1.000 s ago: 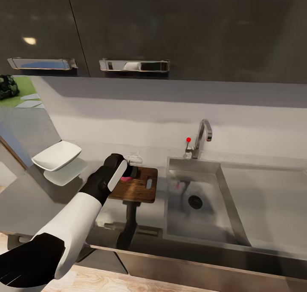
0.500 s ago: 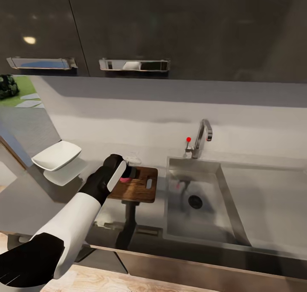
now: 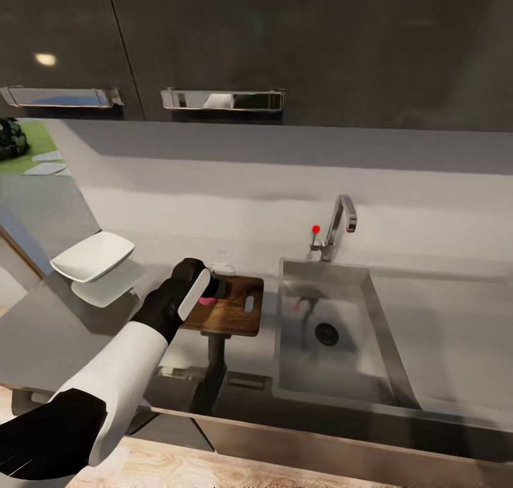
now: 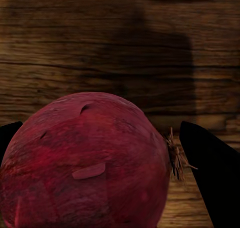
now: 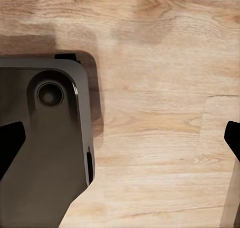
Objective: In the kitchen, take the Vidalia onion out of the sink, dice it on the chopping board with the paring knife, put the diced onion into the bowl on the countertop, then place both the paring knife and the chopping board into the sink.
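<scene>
Pinkish-red, the onion (image 4: 85,163) sits between the left tool's (image 3: 214,288) spread fingers (image 4: 212,175), over the wooden board (image 3: 231,315); whether the fingers grip it or have let go, I cannot tell. The right tool (image 5: 120,148) hangs released over the floor (image 5: 160,88). Judging by this, the onion is out of the sink (image 3: 335,331), which lies beyond the board from the left tool. Dicing, filling the bowl (image 3: 92,255) and sinking knife and board remain. The knife I cannot make out.
</scene>
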